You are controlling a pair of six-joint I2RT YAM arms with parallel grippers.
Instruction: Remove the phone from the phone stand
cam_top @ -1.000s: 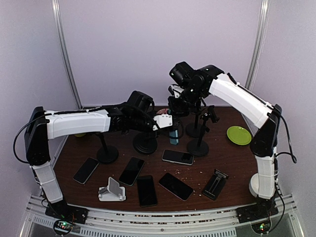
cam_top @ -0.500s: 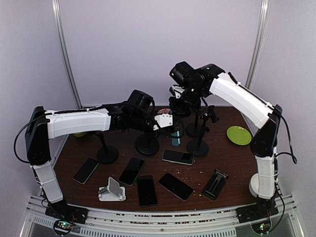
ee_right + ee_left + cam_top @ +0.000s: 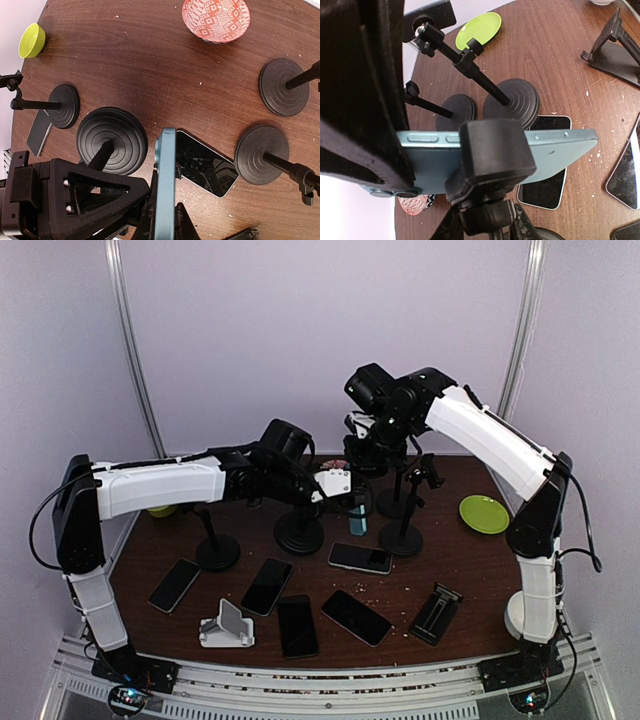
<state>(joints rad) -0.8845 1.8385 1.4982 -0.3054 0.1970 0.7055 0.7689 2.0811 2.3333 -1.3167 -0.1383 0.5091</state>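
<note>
Between my right fingers (image 3: 363, 462) the phone (image 3: 165, 185) stays pinched edge-on, yet the stand's clamp (image 3: 495, 155) still holds it. It has only crept slightly sideways, so it is not free. Beside the clamp, my left fingers (image 3: 375, 100) brace; I cannot tell their grip.

Pale lilac walls (image 3: 300, 330) enclose a dark wooden table (image 3: 470, 565), apparently straight-edged.

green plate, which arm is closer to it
Right. The right arm rises just beside the green plate on its right; the left hand is well to its left, at the blue phone.
</note>
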